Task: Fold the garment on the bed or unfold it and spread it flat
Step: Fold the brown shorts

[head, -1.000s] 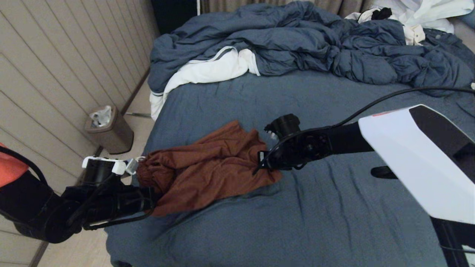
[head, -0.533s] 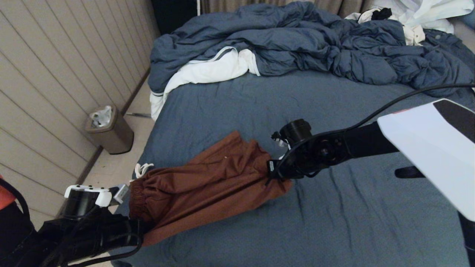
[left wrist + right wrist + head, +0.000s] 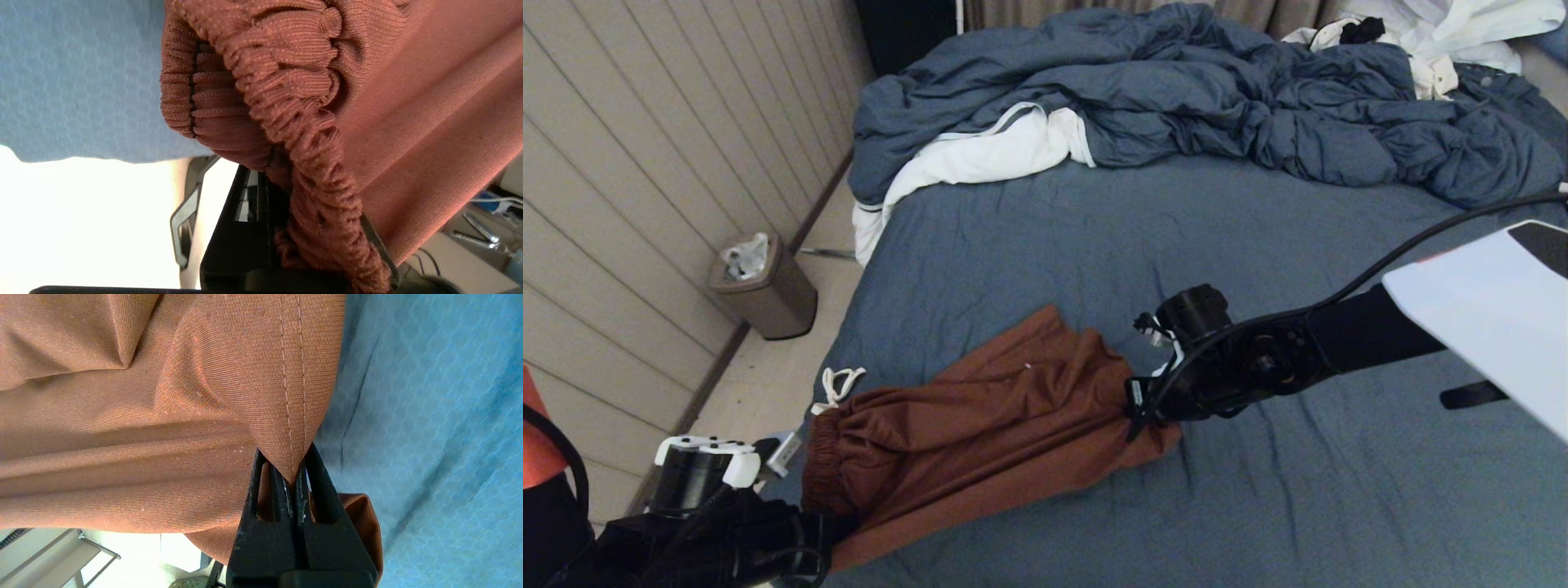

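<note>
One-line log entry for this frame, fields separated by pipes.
left gripper: shut on shorts waistband | right gripper: shut on shorts hem | shorts: stretched between grippers above bed | phase: spreading

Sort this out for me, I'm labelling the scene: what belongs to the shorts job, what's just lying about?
Job: shorts, bed, left gripper on waistband, right gripper on hem.
Lying about: duvet, white clothes, bin.

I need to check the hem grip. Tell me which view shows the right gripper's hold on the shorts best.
The right wrist view: the right gripper pinches the stitched hem of the shorts, fingers shut on it. The head view shows only the gripper's body at that end; the left wrist view shows the waistband instead.
</note>
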### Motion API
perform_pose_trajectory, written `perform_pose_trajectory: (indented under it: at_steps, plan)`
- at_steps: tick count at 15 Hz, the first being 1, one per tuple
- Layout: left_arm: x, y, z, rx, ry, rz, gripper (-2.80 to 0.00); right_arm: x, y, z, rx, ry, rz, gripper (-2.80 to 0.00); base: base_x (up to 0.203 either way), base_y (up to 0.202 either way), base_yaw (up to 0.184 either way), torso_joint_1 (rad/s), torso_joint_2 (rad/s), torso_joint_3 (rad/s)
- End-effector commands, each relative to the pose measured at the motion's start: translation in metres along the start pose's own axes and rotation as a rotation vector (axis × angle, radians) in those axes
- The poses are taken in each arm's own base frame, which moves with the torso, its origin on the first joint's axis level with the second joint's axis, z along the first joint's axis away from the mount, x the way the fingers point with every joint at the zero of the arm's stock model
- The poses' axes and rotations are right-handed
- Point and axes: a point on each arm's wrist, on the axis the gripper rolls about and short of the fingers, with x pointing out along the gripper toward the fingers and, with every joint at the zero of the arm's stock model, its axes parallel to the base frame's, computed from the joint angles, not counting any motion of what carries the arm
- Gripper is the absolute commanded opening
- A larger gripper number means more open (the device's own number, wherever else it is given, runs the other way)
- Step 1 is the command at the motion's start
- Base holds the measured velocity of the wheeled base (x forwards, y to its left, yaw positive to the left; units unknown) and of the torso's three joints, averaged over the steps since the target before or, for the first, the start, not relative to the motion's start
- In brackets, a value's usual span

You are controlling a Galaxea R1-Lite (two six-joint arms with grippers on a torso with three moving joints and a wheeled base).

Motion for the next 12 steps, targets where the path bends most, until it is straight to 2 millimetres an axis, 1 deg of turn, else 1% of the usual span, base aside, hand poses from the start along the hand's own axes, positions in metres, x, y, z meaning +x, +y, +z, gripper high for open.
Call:
perform_pose_trajectory:
  at_steps: [1,2,5,8,10,12]
  plan:
    - [0.0,0.0,-0.004,-0.005,0.015,0.003,0.0,0.0,-0.001,-0.007,0.001,0.017,-0.005,-1.58,0.0,0.0,0.0,0.0,0.0,0.0]
    - [0.0,0.0,-0.004,-0.006,0.013,0.002,0.0,0.001,-0.001,-0.009,-0.001,0.015,-0.004,0.0,0.0,0.0,0.0,0.0,0.0,0.0]
    - [-0.004,0.001,-0.007,0.0,-0.012,-0.004,0.0,-0.001,-0.001,-0.01,-0.003,0.011,-0.003,0.0,0.0,0.0,0.0,0.0,0.0,0.0]
    - [-0.013,0.0,-0.013,0.014,-0.065,-0.014,0.0,-0.01,0.0,-0.005,-0.002,-0.02,0.004,0.0,0.0,0.0,0.0,0.0,0.0,0.0]
    - [-0.017,0.0,-0.005,0.025,-0.18,0.009,0.0,-0.019,0.0,0.005,0.001,-0.082,0.014,0.0,0.0,0.0,0.0,0.0,0.0,0.0]
    - [-0.015,0.003,0.012,0.027,-0.293,0.056,0.0,-0.026,0.003,0.018,-0.002,-0.141,0.027,0.0,0.0,0.0,0.0,0.0,0.0,0.0]
